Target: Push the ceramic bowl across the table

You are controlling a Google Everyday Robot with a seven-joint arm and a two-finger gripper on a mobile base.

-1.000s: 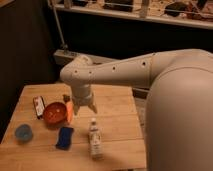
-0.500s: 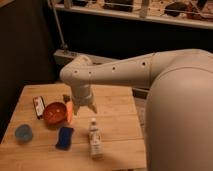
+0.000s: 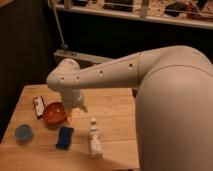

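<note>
The orange-red ceramic bowl (image 3: 53, 113) sits on the left part of the light wooden table (image 3: 112, 112). My white arm reaches in from the right and bends down over it. The gripper (image 3: 70, 115) hangs at the bowl's right rim, well above the table top, mostly hidden under the wrist. I cannot tell whether it touches the bowl. A small orange piece shows just below the gripper.
A small blue round dish (image 3: 23, 132) lies front left, and a flat blue sponge (image 3: 64, 137) lies in front of the bowl. A white bottle (image 3: 94, 140) lies near the front edge. A dark packet (image 3: 38, 106) lies left of the bowl. Dark shelving stands behind.
</note>
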